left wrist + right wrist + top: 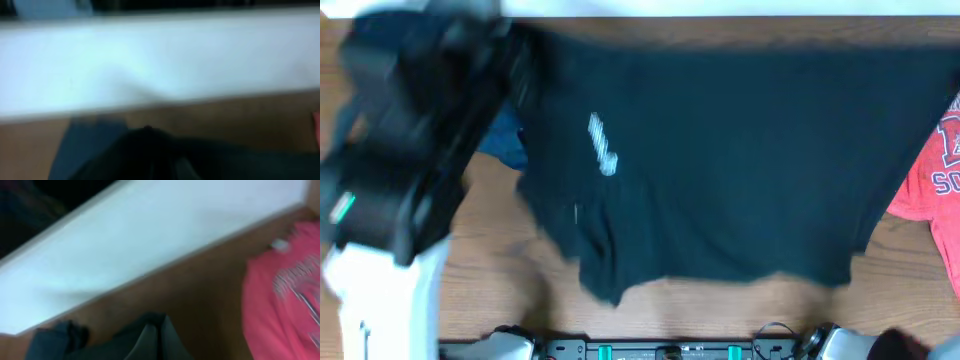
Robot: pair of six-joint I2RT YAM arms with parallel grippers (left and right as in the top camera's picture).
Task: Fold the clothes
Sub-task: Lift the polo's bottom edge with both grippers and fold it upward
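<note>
Above the table [500, 270], the black T-shirt [720, 170] could skew, or drag the coral T-shirt [935, 170] at right, if the left gripper [149, 146] and right gripper [156, 330], both apparently clamped shut on its far edge, pull unevenly; its long axis runs left to right, white tag [603, 145] toward the left.

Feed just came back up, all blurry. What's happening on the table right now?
Mid-fling, in motion. The black T-shirt is stretched in the air above the table, apparently pinched by both arms; the left arm is at its left corner. A navy garment peeks out beside it, and the coral-red T-shirt lies aside at right.
</note>
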